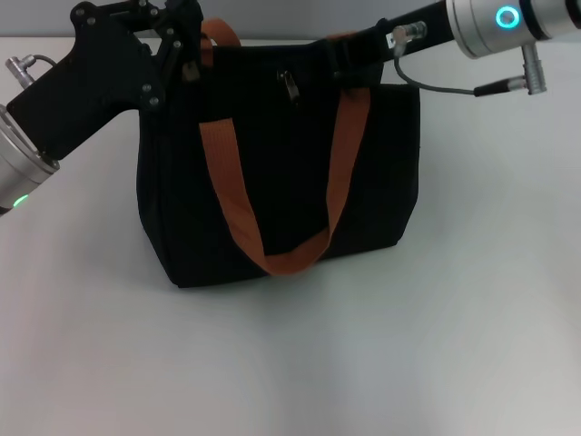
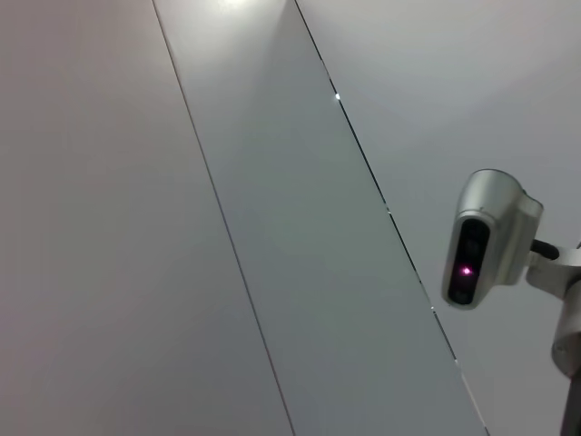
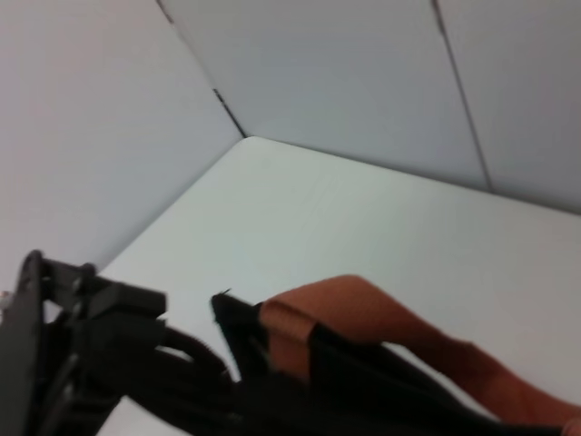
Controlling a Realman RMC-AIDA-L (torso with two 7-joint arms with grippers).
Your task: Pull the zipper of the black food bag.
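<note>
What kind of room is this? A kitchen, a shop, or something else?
Most likely a robot test booth or lab, not a kitchen. A bare white table holds only one boxy black fabric bag, plain grey wall panels enclose it, and a silver camera on a mount watches.

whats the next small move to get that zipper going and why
Probably bring the right gripper across to the zipper: the pull lies untouched mid-top of the black food bag, while the left gripper sits at the bag's left top corner.
</note>
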